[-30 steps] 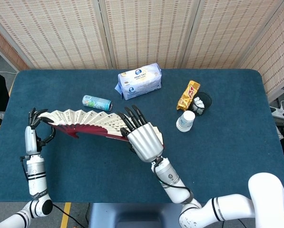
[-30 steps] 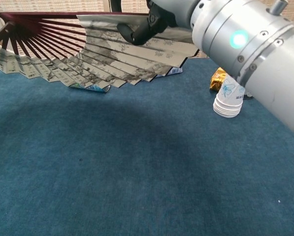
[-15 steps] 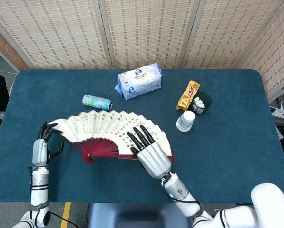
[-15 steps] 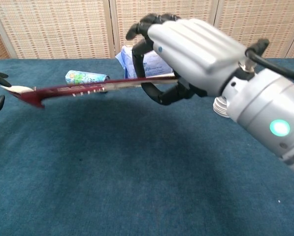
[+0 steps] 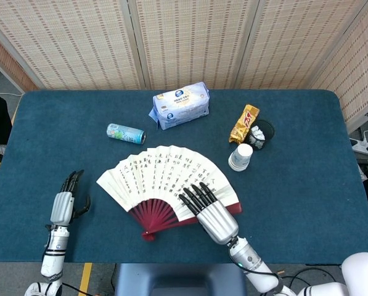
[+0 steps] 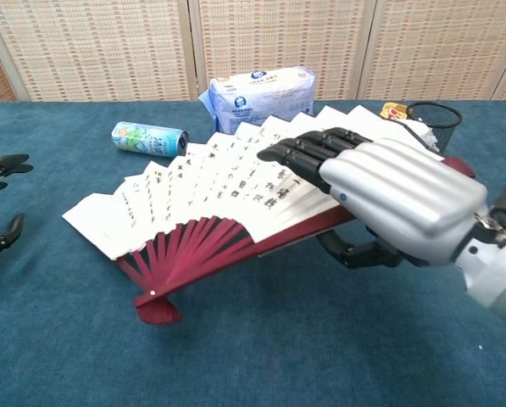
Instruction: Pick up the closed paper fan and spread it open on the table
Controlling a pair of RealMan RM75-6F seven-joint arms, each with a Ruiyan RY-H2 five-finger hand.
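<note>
The paper fan (image 5: 165,179) is spread wide, its right end held up above the blue table, white calligraphy leaf up, red ribs meeting at a pivot near the front edge. In the chest view the fan (image 6: 210,195) reaches from centre left to under my right hand. My right hand (image 5: 211,213) (image 6: 397,199) covers the fan's right end. Its fingers lie stretched flat on the leaf, the thumb is curled below the red guard, so it still holds that end. My left hand (image 5: 63,206) (image 6: 0,168) hovers at the far left, fingers apart, empty, well off the fan.
Behind the fan lie a small can (image 5: 126,133) on its side and a tissue pack (image 5: 181,105). To the right stand stacked paper cups (image 5: 240,156), a yellow snack bar (image 5: 244,123) and a black mesh cup (image 5: 262,132).
The fan has come down from a tilted, raised pose to a lower one, face up, with its right end still raised. My left hand has let go of its left end and drawn back toward the front. My right hand moved toward the front.
</note>
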